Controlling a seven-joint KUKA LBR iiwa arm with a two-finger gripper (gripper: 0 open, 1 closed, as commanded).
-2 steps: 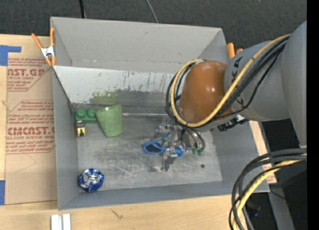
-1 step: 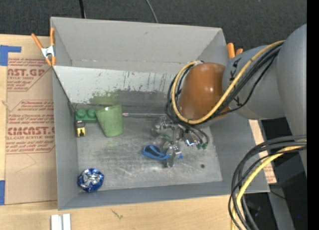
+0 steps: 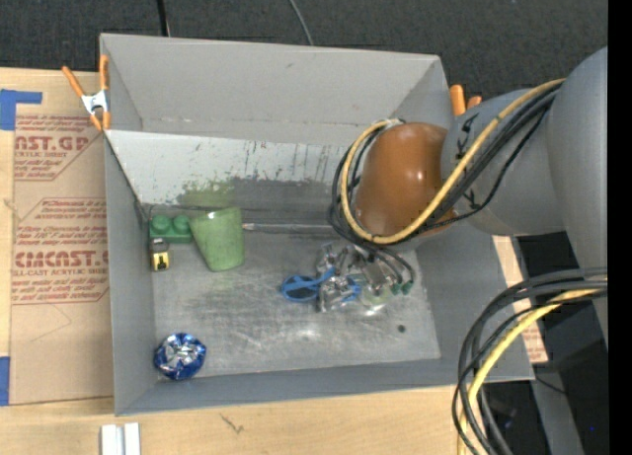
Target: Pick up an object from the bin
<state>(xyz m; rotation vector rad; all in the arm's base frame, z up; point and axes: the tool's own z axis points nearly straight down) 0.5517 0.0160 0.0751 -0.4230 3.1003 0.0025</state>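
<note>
centring before the lift matters: the small blue plastic piece (image 3: 299, 288) lies at the tip of the gripper (image 3: 346, 283), on the side facing the pale green plastic cup (image 3: 219, 238); whether it is clamped, i cannot tell.

So the leftover stuff is all on the left side of the bin (image 3: 128, 344). There's a pale green see-through cup (image 3: 218, 238) toward the far end of the floor, and a green studded brick (image 3: 170, 227) just beside it on its left, tucked against the left wall. Can't really tell if those two actually touch. Just on the near side of the brick sits a tiny yellow and black thing (image 3: 160, 260), too small to make out what it is. Well apart from all that, in the near left corner, lies a crumpled blue and white ball (image 3: 180, 355), all by itself.
</note>
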